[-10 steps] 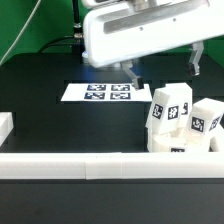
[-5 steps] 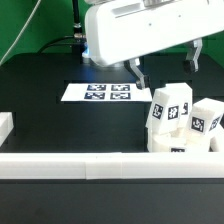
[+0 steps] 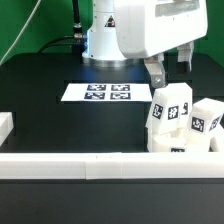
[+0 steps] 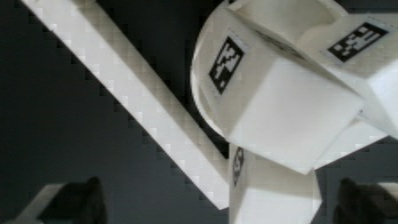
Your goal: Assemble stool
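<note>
White blocky stool parts, marked with black-and-white square tags, are seen clustered below the gripper, whose fingers are spread wide, holding nothing.

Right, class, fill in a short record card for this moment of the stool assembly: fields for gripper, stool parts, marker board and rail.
gripper: gripper open, holding nothing, above the stool parts
stool parts: white tagged blocks bunched at the exterior view's right, next to the front rail
marker board: marker board flat on the black table, apart from the parts
rail: long white rail along the near edge
assembly: no leg seen fitted to a seat yet
</note>
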Robot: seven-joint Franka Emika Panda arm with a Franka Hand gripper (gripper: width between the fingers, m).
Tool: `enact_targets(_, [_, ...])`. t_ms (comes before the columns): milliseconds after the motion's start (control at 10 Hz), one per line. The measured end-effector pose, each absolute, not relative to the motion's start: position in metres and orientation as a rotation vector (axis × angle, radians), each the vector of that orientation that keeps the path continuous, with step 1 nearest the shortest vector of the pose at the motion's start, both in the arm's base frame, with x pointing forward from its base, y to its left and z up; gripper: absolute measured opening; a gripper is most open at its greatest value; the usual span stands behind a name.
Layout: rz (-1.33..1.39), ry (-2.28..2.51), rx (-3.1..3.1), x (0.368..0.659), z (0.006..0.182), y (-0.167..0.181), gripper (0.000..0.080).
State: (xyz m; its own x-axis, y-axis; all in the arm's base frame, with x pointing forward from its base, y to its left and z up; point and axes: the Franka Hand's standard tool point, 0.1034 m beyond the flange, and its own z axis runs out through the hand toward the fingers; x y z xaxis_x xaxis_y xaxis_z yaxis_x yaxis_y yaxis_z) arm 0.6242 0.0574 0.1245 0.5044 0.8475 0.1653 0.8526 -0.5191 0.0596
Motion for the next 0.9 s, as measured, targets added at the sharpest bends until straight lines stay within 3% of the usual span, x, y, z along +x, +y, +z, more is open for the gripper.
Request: enact_targets(900, [-0.222,-2.373,-2.172,0.6254,0.1184,0.0565,0.0649])
